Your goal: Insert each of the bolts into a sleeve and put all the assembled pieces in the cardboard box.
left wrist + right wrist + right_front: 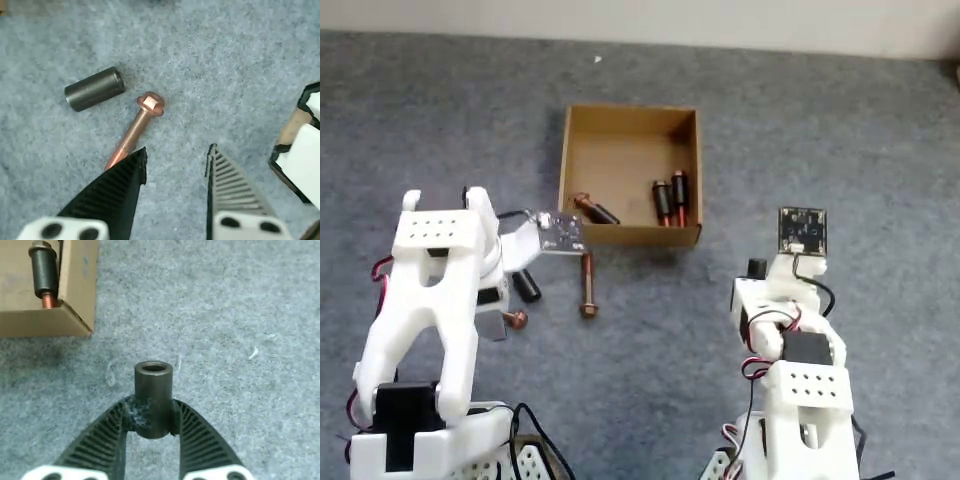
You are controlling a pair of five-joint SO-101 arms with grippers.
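My left gripper (pixel 176 152) is open just above the carpet, with nothing between its fingers. A copper bolt (pixel 135 131) lies beside one fingertip, and a loose dark sleeve (pixel 94 89) rests a little beyond the bolt's head. From above, that bolt's head (pixel 515 320) and sleeve (pixel 526 285) show beside the left arm (pixel 440 290). My right gripper (pixel 151 405) is shut on another dark sleeve (pixel 153 390), held upright with its bore open at the top. A second bolt (pixel 587 285) lies in front of the cardboard box (pixel 630 236), which holds three assembled pieces (pixel 670 200).
The box corner (pixel 55 322) is close to the right gripper, with one assembled piece (pixel 44 272) inside it. Open grey carpet (pixel 660 330) lies between the two arms and in front of the box.
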